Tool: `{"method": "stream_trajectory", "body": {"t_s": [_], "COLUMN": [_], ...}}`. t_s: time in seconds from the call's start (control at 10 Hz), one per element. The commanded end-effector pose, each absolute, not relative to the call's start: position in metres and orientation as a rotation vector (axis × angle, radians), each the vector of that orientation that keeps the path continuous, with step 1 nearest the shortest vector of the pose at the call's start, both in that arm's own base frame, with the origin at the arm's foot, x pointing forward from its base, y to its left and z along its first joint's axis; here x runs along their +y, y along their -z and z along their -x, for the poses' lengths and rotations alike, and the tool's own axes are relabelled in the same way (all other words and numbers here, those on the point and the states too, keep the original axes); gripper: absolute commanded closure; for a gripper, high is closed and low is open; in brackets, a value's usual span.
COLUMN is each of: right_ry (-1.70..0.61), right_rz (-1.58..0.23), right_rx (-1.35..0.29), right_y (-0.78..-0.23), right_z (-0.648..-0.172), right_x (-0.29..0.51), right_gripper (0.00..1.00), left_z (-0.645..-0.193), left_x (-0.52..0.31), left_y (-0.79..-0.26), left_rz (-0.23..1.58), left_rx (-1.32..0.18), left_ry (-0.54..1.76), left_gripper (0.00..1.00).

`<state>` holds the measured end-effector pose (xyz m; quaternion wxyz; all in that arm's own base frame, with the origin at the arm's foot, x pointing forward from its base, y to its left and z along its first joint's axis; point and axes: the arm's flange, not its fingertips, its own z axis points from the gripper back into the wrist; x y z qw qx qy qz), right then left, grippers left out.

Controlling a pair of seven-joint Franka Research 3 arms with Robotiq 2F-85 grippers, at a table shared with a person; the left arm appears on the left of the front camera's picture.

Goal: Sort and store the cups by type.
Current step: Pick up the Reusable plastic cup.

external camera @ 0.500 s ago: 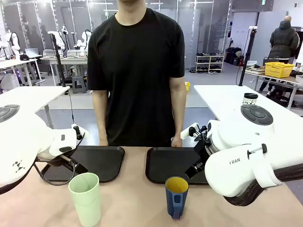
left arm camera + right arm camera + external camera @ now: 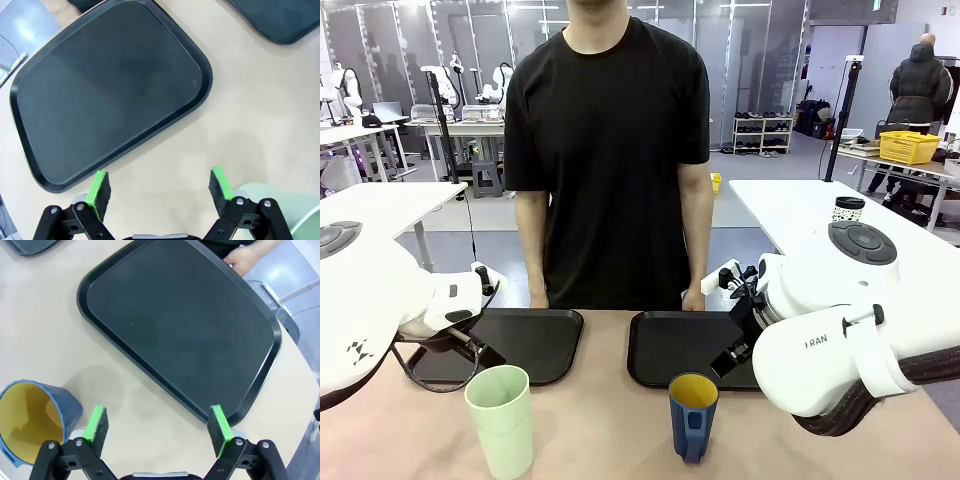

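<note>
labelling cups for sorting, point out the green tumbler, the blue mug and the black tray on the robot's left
green tumbler (image 2: 500,420), front view, middle of its outer wall
blue mug (image 2: 694,390), front view, its yellow inside
left black tray (image 2: 535,342), front view, bare tray floor

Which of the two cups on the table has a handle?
The dark blue mug with the yellow inside, near the right tray; the taller pale green tumbler has no handle.

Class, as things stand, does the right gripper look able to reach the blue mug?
Probably yes: the open right gripper hangs close beside the upright blue mug, with nothing between them.
</note>
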<state>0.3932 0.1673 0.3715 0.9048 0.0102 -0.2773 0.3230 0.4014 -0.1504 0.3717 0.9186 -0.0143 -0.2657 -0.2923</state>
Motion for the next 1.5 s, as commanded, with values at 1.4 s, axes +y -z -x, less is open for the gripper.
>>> {"method": "stream_trajectory", "body": {"t_s": [1.4], "right_ry": [-0.667], "right_rz": [-0.021], "right_rx": [-0.573], "right_y": [-0.3715], "right_z": [-0.3932], "right_x": [0.1673], "right_gripper": [0.00], "left_z": [-0.3969], "left_x": [-0.1499], "left_y": [-0.3757], "left_rz": [-0.001], "left_rx": [-0.560], "left_ry": [0.575], "left_gripper": [0.00]}}
